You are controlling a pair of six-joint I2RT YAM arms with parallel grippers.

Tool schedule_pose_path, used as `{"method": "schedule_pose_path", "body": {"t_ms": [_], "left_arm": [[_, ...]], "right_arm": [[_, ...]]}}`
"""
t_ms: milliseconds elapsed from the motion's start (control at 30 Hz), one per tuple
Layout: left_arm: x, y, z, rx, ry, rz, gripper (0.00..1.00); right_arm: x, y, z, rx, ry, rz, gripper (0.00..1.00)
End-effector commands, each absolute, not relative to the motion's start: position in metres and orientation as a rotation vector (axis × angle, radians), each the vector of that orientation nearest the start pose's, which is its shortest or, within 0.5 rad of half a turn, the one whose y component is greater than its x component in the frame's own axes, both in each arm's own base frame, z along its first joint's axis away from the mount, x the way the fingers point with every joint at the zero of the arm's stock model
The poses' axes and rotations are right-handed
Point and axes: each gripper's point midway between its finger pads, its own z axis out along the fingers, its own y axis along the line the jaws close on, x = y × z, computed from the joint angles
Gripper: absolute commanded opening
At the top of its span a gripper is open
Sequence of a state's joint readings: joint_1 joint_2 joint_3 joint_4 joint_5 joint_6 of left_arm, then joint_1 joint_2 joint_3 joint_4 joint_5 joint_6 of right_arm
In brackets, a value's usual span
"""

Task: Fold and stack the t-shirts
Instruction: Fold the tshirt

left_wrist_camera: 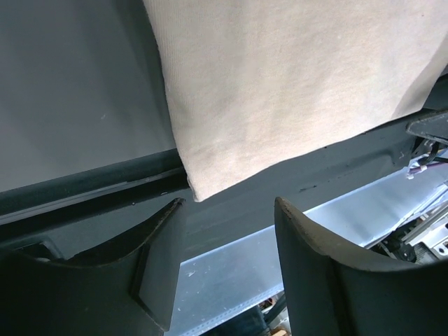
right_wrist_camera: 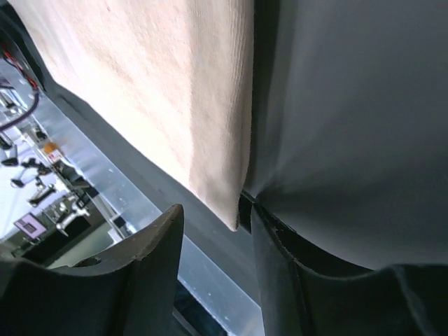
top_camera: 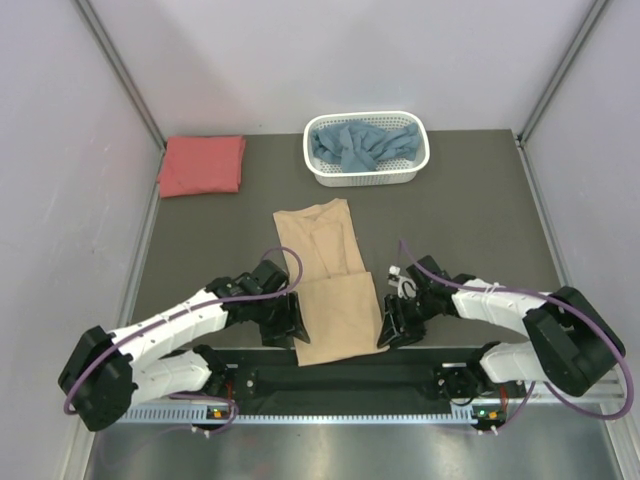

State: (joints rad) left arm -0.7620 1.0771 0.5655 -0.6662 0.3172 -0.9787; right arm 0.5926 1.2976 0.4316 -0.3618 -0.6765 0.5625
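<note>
The tan t-shirt (top_camera: 328, 280) lies folded in a long strip down the middle of the table, its near end hanging over the front edge. My left gripper (top_camera: 290, 322) is open beside its near left corner (left_wrist_camera: 199, 189), which sits just past the fingertips without touching. My right gripper (top_camera: 388, 330) is open beside the near right corner (right_wrist_camera: 234, 213), which lies between the fingers. The coral-red t-shirt (top_camera: 202, 165) lies folded at the back left. The dusty blue t-shirt (top_camera: 362, 145) is bunched in the basket.
The white lattice basket (top_camera: 420, 165) stands at the back centre. Light walls close the table on left, right and back. The metal rail (left_wrist_camera: 294, 245) of the arm bases runs below the table's front edge.
</note>
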Motion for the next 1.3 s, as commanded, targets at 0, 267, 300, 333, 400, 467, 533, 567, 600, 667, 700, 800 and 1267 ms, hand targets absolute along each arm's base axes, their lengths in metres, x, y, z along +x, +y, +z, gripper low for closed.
{"method": "schedule_pose_path", "body": {"t_ms": [0,267,300,333,400,467,533,567,600,667,700,800,1267], "left_arm": [[0.086,-0.207,0.065,-0.233,3.004,-0.815,0.58],[0.085,-0.206,0.069,-0.226,3.012,-0.816,0.58],[0.085,-0.207,0.070,-0.220,3.008,-0.820,0.58],[0.086,-0.207,0.071,-0.219,3.006,-0.821,0.58],[0.085,-0.207,0.070,-0.218,3.016,-0.821,0.58],[0.084,-0.207,0.068,-0.217,3.030,-0.811,0.58],[0.083,-0.207,0.067,-0.216,3.039,-0.809,0.58],[0.082,-0.206,0.065,-0.222,3.047,-0.798,0.58],[0.082,-0.206,0.064,-0.227,3.050,-0.795,0.58],[0.080,-0.206,0.061,-0.238,3.066,-0.797,0.59],[0.075,-0.206,0.058,-0.247,3.087,-0.806,0.59],[0.070,-0.205,0.047,-0.285,3.134,-0.777,0.59],[0.071,-0.222,0.015,-0.229,3.075,-0.867,0.59]], "right_arm": [[0.097,0.218,0.026,-0.135,2.949,1.204,0.43],[0.101,0.220,0.018,0.091,2.960,1.189,0.41],[0.100,0.218,0.017,0.092,2.966,1.173,0.41],[0.101,0.217,0.017,0.092,2.967,1.161,0.41],[0.102,0.216,0.016,0.096,2.962,1.146,0.41],[0.102,0.215,0.015,0.101,2.962,1.139,0.39],[0.104,0.214,0.013,0.110,2.963,1.134,0.33],[0.103,0.214,0.013,0.117,2.966,1.134,0.26],[0.104,0.215,0.014,0.118,2.961,1.142,0.22],[0.105,0.217,0.015,0.117,2.953,1.154,0.13],[0.106,0.217,0.017,0.122,2.946,1.160,0.11],[0.106,0.220,0.019,0.120,2.940,1.187,0.08],[0.102,0.222,0.018,0.102,2.933,1.237,0.05]]}}
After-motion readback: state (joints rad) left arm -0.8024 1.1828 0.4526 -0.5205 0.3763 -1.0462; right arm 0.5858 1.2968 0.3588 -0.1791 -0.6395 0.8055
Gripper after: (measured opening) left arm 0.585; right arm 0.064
